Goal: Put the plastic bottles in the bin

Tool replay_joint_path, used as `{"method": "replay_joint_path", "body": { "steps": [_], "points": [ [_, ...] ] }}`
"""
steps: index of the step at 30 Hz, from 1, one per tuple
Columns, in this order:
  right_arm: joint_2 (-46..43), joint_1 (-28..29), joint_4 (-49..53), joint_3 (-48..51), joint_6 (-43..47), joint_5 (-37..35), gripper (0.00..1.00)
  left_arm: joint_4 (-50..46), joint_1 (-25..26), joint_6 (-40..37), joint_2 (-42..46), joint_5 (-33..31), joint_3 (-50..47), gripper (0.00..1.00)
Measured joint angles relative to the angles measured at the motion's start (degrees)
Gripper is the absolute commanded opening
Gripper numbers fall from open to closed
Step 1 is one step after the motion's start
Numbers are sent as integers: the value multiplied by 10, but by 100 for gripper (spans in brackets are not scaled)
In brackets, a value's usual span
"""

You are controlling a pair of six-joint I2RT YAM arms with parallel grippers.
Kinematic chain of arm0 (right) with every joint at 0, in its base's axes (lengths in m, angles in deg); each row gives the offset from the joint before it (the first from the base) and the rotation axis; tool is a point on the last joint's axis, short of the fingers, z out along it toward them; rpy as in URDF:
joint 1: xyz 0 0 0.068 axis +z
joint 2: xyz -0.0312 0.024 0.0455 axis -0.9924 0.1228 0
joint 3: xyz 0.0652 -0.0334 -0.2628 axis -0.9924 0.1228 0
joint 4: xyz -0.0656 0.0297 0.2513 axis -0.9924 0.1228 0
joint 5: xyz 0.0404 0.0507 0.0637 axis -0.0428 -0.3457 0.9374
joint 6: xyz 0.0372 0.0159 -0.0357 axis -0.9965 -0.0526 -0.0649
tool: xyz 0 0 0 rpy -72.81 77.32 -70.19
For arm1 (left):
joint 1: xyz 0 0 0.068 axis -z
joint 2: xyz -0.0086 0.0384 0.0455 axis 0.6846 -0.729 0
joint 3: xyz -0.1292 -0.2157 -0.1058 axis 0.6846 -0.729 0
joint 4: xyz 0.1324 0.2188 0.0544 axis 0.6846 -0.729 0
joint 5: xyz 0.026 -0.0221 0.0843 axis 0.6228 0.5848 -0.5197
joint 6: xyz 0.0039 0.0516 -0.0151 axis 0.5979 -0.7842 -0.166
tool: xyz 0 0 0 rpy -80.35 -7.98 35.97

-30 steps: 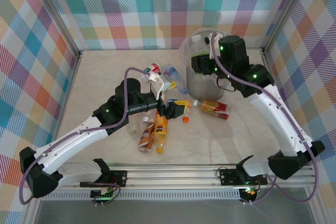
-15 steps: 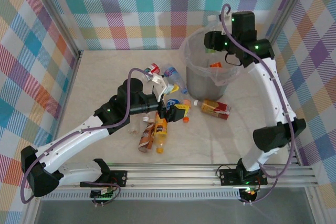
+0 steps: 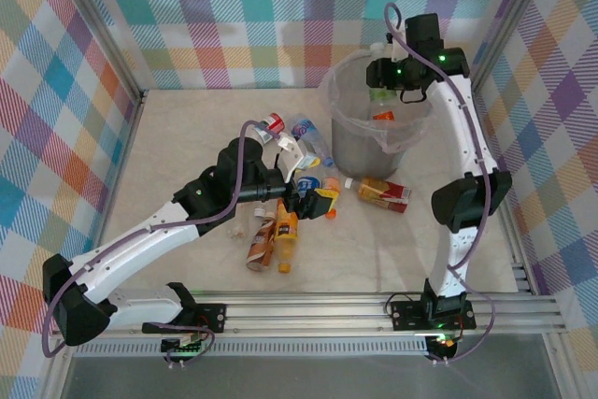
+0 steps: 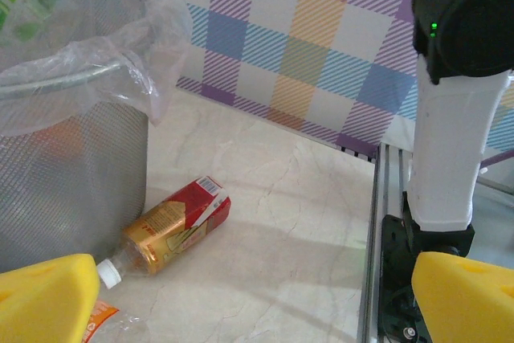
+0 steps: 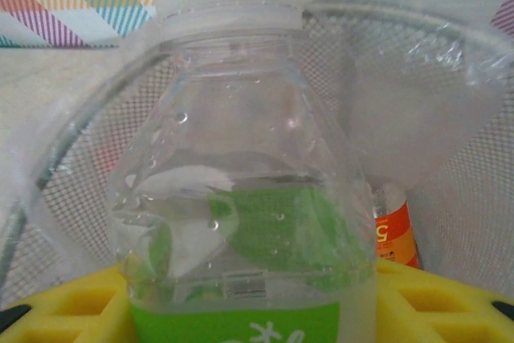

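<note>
The bin point(image 3: 348, 150), a grey mesh basket with a clear liner point(image 4: 165, 54) folded over its rim, stands at the far right of the table point(image 3: 182, 142). Lying in it is an orange-labelled bottle point(image 5: 393, 234). The right gripper point(image 3: 384, 87) hangs above the bin's far rim, and its yellow pads are clamped on a green-labelled bottle point(image 5: 245, 222) held over the opening. Outside, a red-and-brown-labelled bottle point(image 4: 175, 221) lies on its side just beside the bin's wall, and the other loose bottles point(image 3: 277, 238) are scattered mid-table. The left gripper point(image 3: 314, 199) is high over them, fingers spread wide with nothing between them. A second ago the right arm was bent in front of the bin and hid its mouth – it has since come down and swung back to the far rim. The left arm has barely shifted, and the bottles on the table lie as before.
</note>
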Motion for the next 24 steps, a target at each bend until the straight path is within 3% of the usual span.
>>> {"method": "replay_joint_path", "body": {
  "steps": [24],
  "points": [
    [72,0,85,23,15,33,60,-16,0,-10,-4,0,1,100]
  ]
}}
